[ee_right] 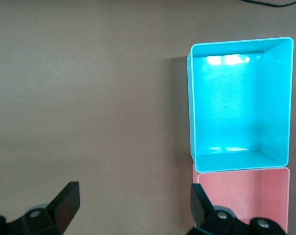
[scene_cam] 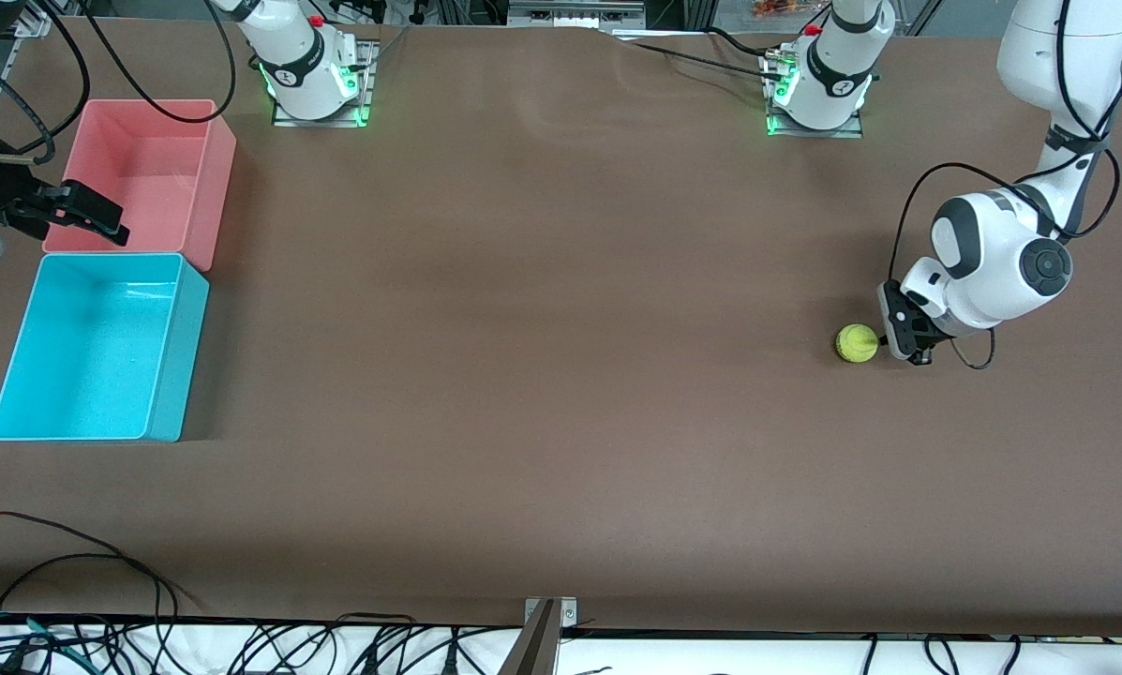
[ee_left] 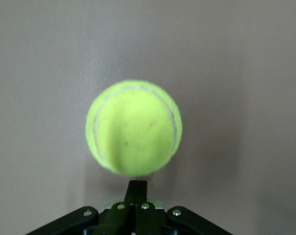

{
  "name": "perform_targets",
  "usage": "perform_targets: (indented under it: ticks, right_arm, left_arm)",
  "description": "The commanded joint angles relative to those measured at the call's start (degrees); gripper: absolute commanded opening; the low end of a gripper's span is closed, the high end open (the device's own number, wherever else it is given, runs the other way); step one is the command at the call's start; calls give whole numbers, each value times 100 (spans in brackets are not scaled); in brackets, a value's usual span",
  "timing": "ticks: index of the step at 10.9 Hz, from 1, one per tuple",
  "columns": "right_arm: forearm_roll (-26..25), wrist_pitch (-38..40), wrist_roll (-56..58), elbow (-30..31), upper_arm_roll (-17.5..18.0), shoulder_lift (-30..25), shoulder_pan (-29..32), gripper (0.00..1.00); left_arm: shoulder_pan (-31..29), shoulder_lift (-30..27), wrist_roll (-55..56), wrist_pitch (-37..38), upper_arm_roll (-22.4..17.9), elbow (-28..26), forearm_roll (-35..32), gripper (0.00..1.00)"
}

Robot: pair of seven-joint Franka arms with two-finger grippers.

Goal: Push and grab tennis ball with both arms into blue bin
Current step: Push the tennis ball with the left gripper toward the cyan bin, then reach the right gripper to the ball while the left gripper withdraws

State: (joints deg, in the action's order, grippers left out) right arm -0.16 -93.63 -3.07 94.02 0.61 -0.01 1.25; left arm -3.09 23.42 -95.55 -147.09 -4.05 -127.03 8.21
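The tennis ball point(scene_cam: 857, 343) lies on the brown table toward the left arm's end. It fills the middle of the left wrist view point(ee_left: 133, 128). My left gripper point(scene_cam: 889, 330) is low at the table beside the ball, shut, with its fingertips point(ee_left: 138, 183) together right at the ball's side. The blue bin point(scene_cam: 178, 356) stands empty at the right arm's end of the table and also shows in the right wrist view point(ee_right: 273, 98). My right gripper point(scene_cam: 115, 225) is open and empty, up over the pink bin's edge, its fingers wide apart point(ee_right: 134, 198).
An empty pink bin point(scene_cam: 214, 202) stands against the blue bin, farther from the front camera; it also shows in the right wrist view point(ee_right: 246, 196). Bare brown table stretches between the ball and the bins. Cables hang along the table's front edge point(scene_cam: 73, 562).
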Motion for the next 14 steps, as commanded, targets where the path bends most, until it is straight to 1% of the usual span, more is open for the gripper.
perform_targets:
  ticks: [1, 2, 3, 4, 6, 7, 10, 12, 13, 14]
  right_arm:
    - [34, 126, 25, -138, -8, 18, -11, 100]
    - [34, 126, 25, -138, -17, 18, -11, 100]
    - [34, 126, 25, -138, -8, 18, -11, 100]
    - [25, 126, 25, -138, -8, 18, -20, 100]
    - [34, 126, 25, -138, -8, 18, -11, 100]
    - [34, 135, 25, -138, -8, 18, -11, 100]
    - [52, 126, 60, -121, -8, 44, -20, 100]
    - [69, 13, 61, -129, -26, 342, -63, 100]
    - [104, -119, 34, -138, -26, 561, -72, 100]
    - [113, -355, 8, -138, -17, 729, -81, 100]
  left_arm:
    - [299, 145, 104, -3, -17, 126, 391, 0]
    - [474, 163, 672, -3, 96, 126, 540, 0]
    - [580, 154, 1374, -3, 411, 256, 559, 0]
    - [642, 128, 1807, 5, 623, 327, 507, 0]
    - [705, -38, 1821, 162, 643, 267, 497, 0]
    - [644, -126, 1646, 355, 634, 249, 497, 0]
    - [503, -258, 1109, 471, 467, 240, 506, 0]
    - [467, -390, 1056, 655, 318, 223, 506, 0]
    - [458, -539, 1064, 717, 300, 161, 506, 10]
    - [450, -688, 1065, 891, 282, 152, 515, 33]
